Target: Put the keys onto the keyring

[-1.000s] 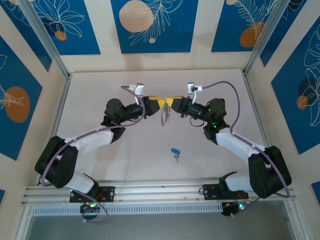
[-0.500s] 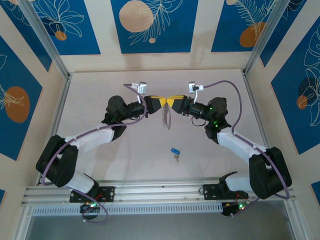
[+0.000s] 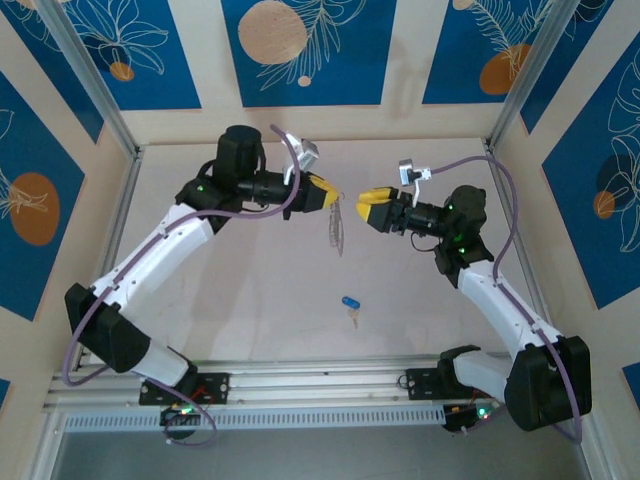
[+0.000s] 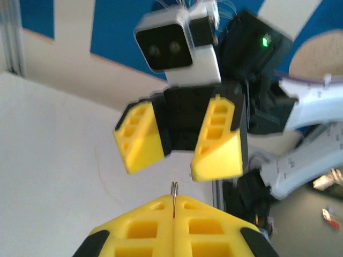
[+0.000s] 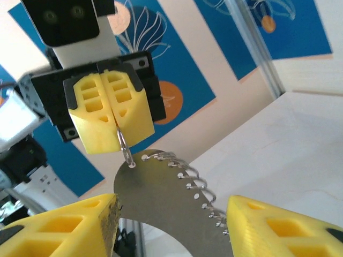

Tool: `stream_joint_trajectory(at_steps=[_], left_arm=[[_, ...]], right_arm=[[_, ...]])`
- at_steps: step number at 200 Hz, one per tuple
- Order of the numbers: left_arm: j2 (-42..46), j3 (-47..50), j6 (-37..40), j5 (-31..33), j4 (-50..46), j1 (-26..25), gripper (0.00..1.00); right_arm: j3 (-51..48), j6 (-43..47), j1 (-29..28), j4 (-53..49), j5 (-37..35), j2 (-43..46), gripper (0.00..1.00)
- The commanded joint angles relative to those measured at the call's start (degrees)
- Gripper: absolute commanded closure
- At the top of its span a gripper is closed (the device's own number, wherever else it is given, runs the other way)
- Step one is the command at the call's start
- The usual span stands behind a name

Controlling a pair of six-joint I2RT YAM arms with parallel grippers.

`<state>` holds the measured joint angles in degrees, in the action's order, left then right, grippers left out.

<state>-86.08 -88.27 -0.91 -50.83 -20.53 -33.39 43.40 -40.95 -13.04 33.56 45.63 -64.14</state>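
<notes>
Grey metal, flat and oval, the keyring hangs in the air above the bench. The left jaws are pressed fully together on its top end and carry its whole weight. A thin wire eye at that end seems to be the part they pinch. From there the keyring's long axis drops away from the left jaws, and a wire coil runs along the edge on the left arm's side.

Just to the robot's right of the keyring, the right jaws stand about half open and hold nothing. They point toward the keyring with a clear gap between them and it, so they are not touching it.

One key lies flat on the bench, well below the keyring and nearer the arm bases than the keyring is. Its bright blue head points toward the keyring and its short silver blade points away from it, toward the bases. It sits almost straight under the keyring, much the same way from either arm.

With the left jaws occupied, the free right jaws look like the ones to close on the keyring too, next to the left jaws.
</notes>
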Motion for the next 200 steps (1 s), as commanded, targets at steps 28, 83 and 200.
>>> stream_joint_trajectory(at_steps=[28,83,200], left_arm=[[-4.62,-7.39,14.89,-1.38,-22.58,0.43,1.00],[-4.61,-7.49,14.77,-1.71,-21.98,0.37,1.00],[-3.83,-5.99,13.98,-1.19,-19.33,0.41,1.00]], right_arm=[[3.63,2.98,-1.38,-2.58,5.64,-2.43,0.48],[4.15,3.13,-4.22,-1.38,4.70,-5.59,0.52],[3.50,3.50,-7.41,0.09,4.56,-8.63,0.91]])
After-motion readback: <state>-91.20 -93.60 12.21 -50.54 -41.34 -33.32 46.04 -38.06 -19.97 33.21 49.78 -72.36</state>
